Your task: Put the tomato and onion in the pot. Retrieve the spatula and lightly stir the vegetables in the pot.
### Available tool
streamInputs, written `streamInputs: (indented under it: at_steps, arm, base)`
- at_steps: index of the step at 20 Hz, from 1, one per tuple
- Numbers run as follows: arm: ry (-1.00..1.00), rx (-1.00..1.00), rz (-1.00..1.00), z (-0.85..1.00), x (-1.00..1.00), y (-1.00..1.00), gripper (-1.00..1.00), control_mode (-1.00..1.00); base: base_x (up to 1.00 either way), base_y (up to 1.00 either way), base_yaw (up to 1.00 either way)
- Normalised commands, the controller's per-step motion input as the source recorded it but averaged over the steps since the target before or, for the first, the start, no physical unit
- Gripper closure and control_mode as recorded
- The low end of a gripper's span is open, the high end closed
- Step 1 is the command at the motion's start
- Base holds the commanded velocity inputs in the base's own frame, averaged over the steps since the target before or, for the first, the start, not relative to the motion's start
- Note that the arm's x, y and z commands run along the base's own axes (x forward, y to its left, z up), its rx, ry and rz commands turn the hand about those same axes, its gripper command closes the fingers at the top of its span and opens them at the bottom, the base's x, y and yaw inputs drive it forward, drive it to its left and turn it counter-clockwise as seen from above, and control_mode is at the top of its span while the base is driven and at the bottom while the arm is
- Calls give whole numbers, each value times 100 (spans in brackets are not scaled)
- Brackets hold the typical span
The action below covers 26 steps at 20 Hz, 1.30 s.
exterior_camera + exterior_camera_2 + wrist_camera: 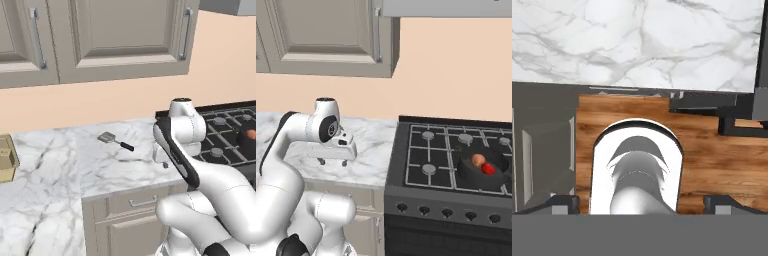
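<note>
The tomato (488, 169) and onion (478, 160) sit in the pot (470, 175), lower right. Your gripper (332, 162) hangs spread and empty; reach for the spatula (115, 141), mid-frame on the counter (60, 160), by its black handle.

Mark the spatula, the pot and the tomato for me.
Silver-headed black-handled spatula (115, 141): left base view, thin neck.
Squat dark grey pot (472, 175): right base view, front wall.
Glossy red tomato (488, 169): right base view, its middle.

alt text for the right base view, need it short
The onion and tomato sit side by side in the pot on the stove's front right area. Left of the stove, the white arm holds its gripper open and empty high up in front of the marble counter, below wall cabinets.
</note>
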Motion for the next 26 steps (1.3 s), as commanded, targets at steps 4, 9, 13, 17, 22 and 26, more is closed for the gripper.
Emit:
streamInputs:
  at_steps: [4,9,13,17,22,26]
  arm:
    - [0,0,0,0,0,0,-100,100]
    - [0,0,0,0,0,0,-100,100]
    - [0,0,0,0,0,0,-100,100]
    - [0,0,0,0,0,0,-100,100]
    - [0,0,2,0,0,0,-100,-100]
    - [-16,4,22,-26,5,0,-100,-100]
  base:
    - [87,58,-12]
    - [43,0,-5]
    - [0,0,0]
    - [0,0,0]
    - [0,0,0]
    - [0,0,0]
